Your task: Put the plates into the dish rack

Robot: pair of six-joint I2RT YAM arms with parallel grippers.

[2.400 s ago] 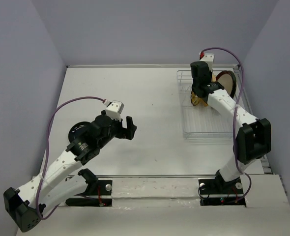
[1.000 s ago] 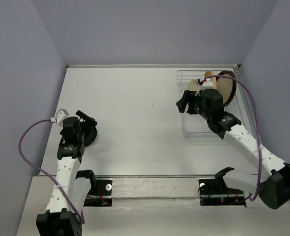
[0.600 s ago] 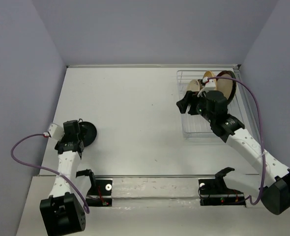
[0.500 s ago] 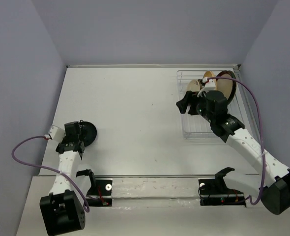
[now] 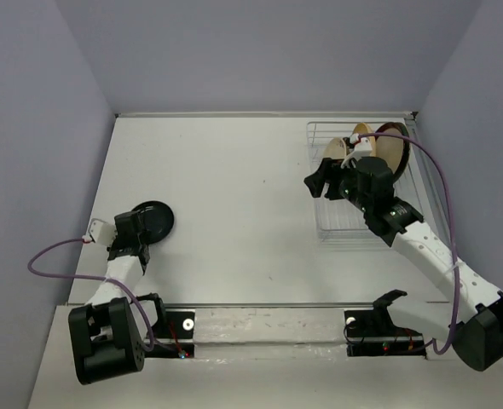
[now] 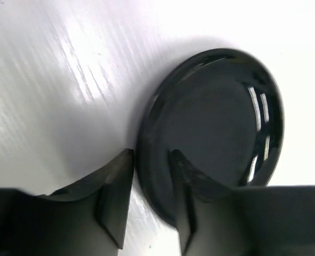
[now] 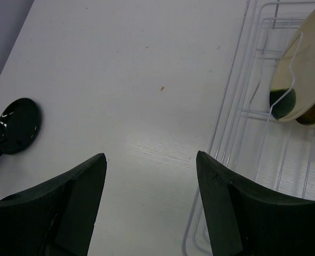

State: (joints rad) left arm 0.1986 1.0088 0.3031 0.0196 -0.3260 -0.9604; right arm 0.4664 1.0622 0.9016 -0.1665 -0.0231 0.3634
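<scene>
Left gripper (image 6: 150,154) has its fingers on either side of the rim of the small dark plate (image 6: 216,133), which sits on the table (image 5: 234,187) at the near left. Can't tell if it's actually clamped, and the plate's pattern is lost in the glare. Right gripper (image 7: 150,157) is spread wide with nothing in it, just beside the dish rack (image 5: 347,220). The cream plates (image 5: 392,153) stand at the rack's far end, half hidden by the arm, so no clear count.
</scene>
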